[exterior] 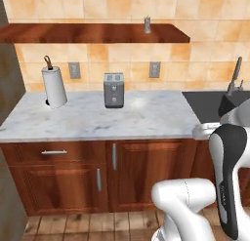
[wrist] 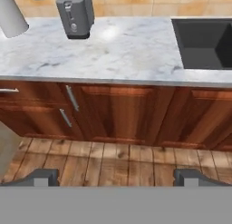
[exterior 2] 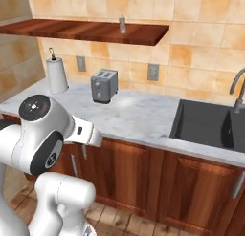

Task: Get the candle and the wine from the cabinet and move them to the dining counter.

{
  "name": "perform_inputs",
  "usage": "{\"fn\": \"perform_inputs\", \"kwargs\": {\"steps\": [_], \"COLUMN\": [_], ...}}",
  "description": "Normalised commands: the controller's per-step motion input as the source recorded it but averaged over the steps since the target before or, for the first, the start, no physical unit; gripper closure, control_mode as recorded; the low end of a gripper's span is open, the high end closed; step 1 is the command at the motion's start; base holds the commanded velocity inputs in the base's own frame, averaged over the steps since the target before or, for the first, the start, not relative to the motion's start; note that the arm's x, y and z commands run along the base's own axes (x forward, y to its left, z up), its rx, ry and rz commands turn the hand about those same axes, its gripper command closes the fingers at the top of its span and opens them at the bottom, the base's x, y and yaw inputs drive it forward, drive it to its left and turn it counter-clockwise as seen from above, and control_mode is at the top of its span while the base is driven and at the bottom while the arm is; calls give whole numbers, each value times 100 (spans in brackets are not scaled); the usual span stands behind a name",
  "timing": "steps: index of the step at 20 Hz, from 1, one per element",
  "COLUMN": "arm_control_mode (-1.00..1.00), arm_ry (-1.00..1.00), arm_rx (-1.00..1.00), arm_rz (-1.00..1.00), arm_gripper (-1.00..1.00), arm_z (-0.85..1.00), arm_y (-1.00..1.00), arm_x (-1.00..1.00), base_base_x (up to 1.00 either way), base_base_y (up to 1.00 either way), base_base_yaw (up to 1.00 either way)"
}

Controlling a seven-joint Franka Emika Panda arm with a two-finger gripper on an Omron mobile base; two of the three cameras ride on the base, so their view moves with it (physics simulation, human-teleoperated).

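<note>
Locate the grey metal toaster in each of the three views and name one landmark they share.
Left base view: the grey metal toaster stands mid-counter, below the reddish-brown wooden shelf.
Right base view: left of centre, at the back of the counter.
Hand view: top left, cut by the upper edge.
Shared landmark: the white-grey marble worktop.

Showing a glossy white arm (exterior: 188,206) built of rounded, bulbous shells. Carrying a tall dark grey, near-black panel (exterior: 229,176) with a curved top at 4 o'clock of the left base view. Wearing a dark round joint cap (exterior 2: 34,106) with a small pale centre at 9 o'clock of the right base view. Ending in two small dark grey pincer fingertips (wrist: 43,177), blunt and blocky.
</note>
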Motion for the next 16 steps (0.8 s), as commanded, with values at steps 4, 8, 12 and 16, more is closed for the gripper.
{"fn": "perform_inputs", "kwargs": {"steps": [4, 8, 12, 16], "arm_control_mode": [100, 100, 100, 100], "arm_ry": [0, 0, 0, 0], "arm_rx": [0, 0, 0, 0], "arm_rz": [0, 0, 0, 0], "arm_gripper": [-100, -100, -100, -100], "arm_z": [0, 0, 0, 0], "arm_y": [0, 0, 0, 0], "arm_x": [0, 0, 0, 0], "base_base_x": [70, 73, 69, 65], "base_base_y": [49, 42, 26, 5], "base_base_yaw": [-1, 0, 0, 0]}}
